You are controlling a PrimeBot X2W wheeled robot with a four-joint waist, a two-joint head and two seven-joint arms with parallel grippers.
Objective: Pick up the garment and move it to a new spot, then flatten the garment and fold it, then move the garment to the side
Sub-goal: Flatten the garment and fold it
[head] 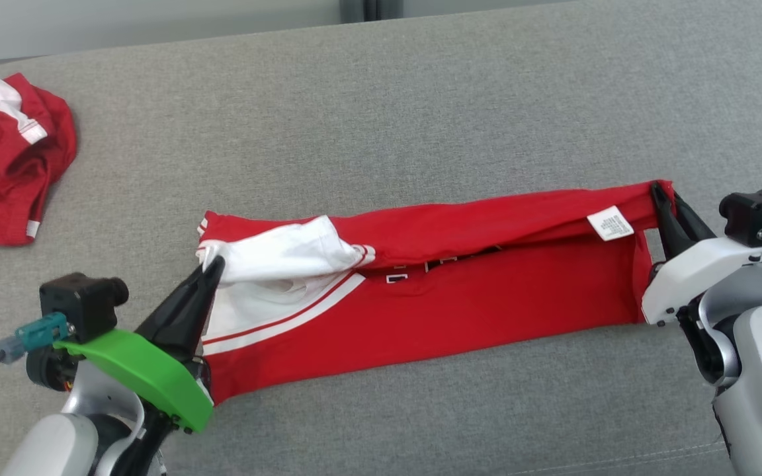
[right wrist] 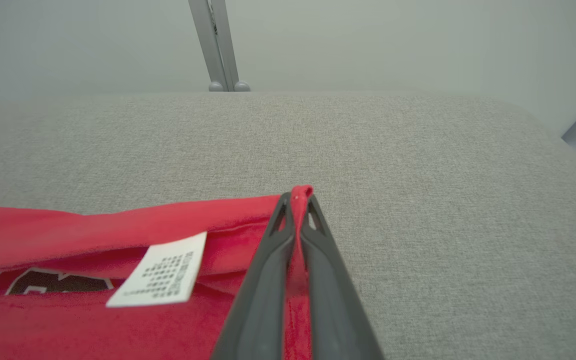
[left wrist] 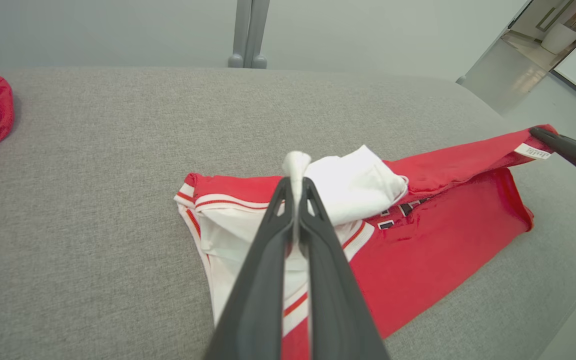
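Observation:
A red garment [head: 460, 297] with white trim and a white sleeve lies stretched left to right on the grey cushion, its far long edge raised and partly folded toward me. My left gripper [head: 212, 266] is shut on the white cloth at the garment's left end; the left wrist view has white fabric [left wrist: 296, 165] pinched between the dark fingers. My right gripper [head: 661, 192] is shut on the red corner at the right end, and red cloth [right wrist: 299, 195] pokes out past the fingertips. A white care label [head: 610, 223] hangs beside that corner.
A second red and white garment [head: 4, 158] lies crumpled at the cushion's far left. The grey cushion [head: 381, 112] stretches bare behind the shirt. A metal post [right wrist: 218, 45] stands past the far edge, and floor [left wrist: 518, 75] shows off the right side.

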